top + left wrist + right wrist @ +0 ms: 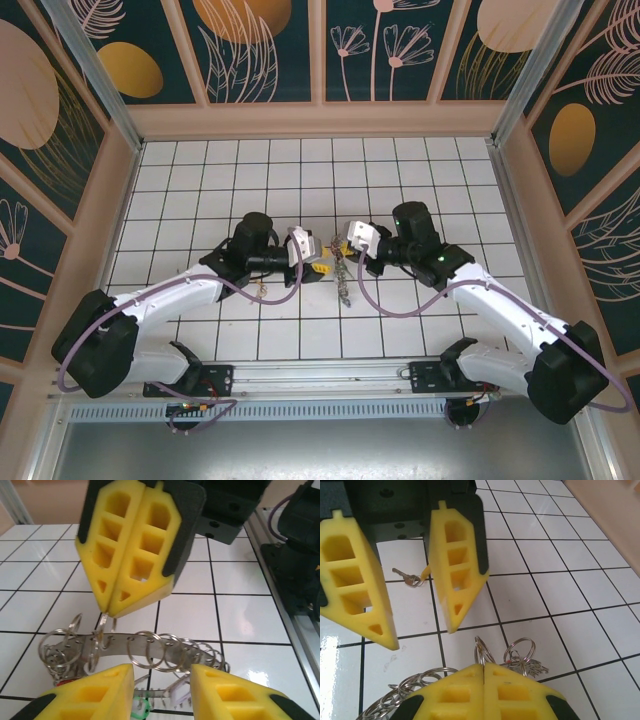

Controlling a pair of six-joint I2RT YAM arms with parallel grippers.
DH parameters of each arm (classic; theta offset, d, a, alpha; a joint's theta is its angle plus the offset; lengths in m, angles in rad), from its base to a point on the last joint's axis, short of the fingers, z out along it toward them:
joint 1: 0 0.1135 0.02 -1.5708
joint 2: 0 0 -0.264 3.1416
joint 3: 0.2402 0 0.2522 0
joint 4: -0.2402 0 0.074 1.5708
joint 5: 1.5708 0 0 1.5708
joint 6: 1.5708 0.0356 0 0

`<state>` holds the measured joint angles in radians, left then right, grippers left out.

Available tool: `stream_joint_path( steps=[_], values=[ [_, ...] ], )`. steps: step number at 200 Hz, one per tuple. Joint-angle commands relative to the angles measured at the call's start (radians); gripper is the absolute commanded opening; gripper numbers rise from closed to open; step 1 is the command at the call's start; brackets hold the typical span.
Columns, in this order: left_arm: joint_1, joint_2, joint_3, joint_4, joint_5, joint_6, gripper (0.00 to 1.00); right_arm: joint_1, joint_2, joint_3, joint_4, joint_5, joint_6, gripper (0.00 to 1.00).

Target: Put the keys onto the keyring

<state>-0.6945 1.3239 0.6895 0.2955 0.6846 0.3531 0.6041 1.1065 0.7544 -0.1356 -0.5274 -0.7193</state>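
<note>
From the top camera, the left gripper [303, 256] and the right gripper [352, 240] meet nose to nose near the middle of the tiled floor [300, 170]. The keyring [343, 272] stretches as a short chain just between them. In the left wrist view, the right gripper [111, 609] has its 2 fingers pressed together on 1 small loop of the keyring [150, 647]; I judge this is so that the band of rings is steady for threading. The left gripper [160, 677] has its own fingers apart with nothing between them, just in front of the band (a green key head [141, 709] peeks out low there). In the right wrist view, a loop stands up out of the closed fingers [465, 695]. A loose key [408, 577] lies on the tiled floor behind the left gripper's open fingers [457, 570], probably the next 1 to fetch.
</note>
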Motion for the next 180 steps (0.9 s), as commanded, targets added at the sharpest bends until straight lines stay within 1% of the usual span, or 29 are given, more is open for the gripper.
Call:
stream_joint_path(
  steps=[1,44,79,112,161,180],
  values=[
    [0.002,-0.011,-0.010,0.069,-0.021,-0.012,0.37,0.006,-0.006,-0.005,0.065,-0.051,0.003,0.00],
    [0.002,0.055,0.027,0.041,0.031,-0.003,0.34,0.006,-0.017,-0.028,0.117,-0.061,0.020,0.00],
    [0.002,0.070,0.030,0.065,0.016,-0.008,0.33,0.009,-0.013,-0.027,0.107,-0.090,0.011,0.00],
    [0.001,0.080,0.033,0.068,0.003,-0.001,0.33,0.016,-0.012,-0.037,0.128,-0.090,0.018,0.00],
    [0.002,0.052,0.019,0.119,-0.002,-0.004,0.34,0.026,-0.005,-0.040,0.132,-0.092,0.011,0.00],
    [0.001,0.053,0.023,0.110,0.005,0.006,0.32,0.028,-0.001,-0.038,0.133,-0.092,0.011,0.00]
  ],
)
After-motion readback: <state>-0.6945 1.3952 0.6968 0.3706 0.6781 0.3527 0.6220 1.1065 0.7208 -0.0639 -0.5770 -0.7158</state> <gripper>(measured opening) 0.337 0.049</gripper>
